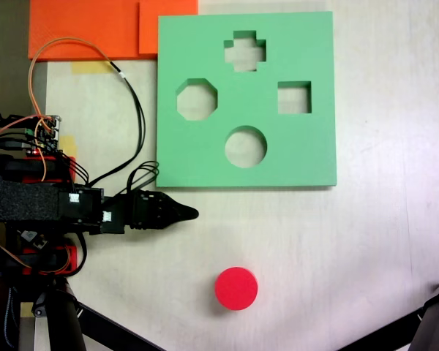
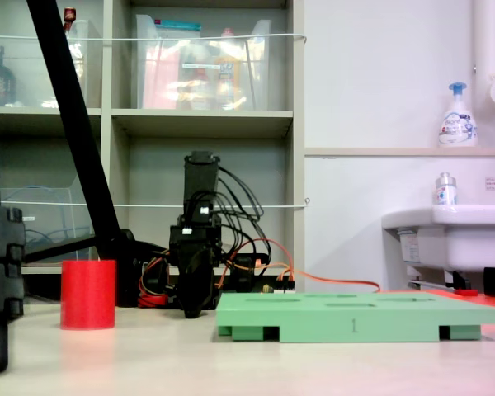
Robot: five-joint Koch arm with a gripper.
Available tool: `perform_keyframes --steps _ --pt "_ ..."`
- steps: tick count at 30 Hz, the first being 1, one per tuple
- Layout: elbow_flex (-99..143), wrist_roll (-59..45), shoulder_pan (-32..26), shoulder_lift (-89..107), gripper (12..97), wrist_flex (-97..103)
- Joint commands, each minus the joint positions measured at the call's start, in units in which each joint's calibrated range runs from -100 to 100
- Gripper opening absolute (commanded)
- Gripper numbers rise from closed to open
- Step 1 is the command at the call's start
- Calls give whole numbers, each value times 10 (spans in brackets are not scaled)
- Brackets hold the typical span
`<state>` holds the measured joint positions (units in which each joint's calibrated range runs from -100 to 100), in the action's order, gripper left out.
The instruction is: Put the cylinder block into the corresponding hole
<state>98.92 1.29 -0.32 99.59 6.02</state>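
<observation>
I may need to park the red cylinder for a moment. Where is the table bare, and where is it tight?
Bare: the strip between the green foam board and the cylinder block, and the table right of both in the fixed view from above. Tight: left of the board, where the gripper, its cables and the orange sheets sit.

Bare table lies all round the red cylinder [image 1: 236, 288], open between it and the gripper [image 1: 192, 213]. Above the cylinder in a fixed view, the green board [image 1: 300, 153] lies flat; its round hole [image 1: 246, 146] is unblocked. Tripod legs [image 1: 102, 325] flank the cylinder below.
</observation>
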Motion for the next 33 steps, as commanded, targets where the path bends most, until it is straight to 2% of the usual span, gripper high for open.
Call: perform_keyframes --steps 1,23,29,33 --pt "11 2 0 4 497 -43" --pt "11 2 -1 4 494 -43" --pt "11 1 -61 4 502 -37" --pt "11 1 -81 4 501 -37"
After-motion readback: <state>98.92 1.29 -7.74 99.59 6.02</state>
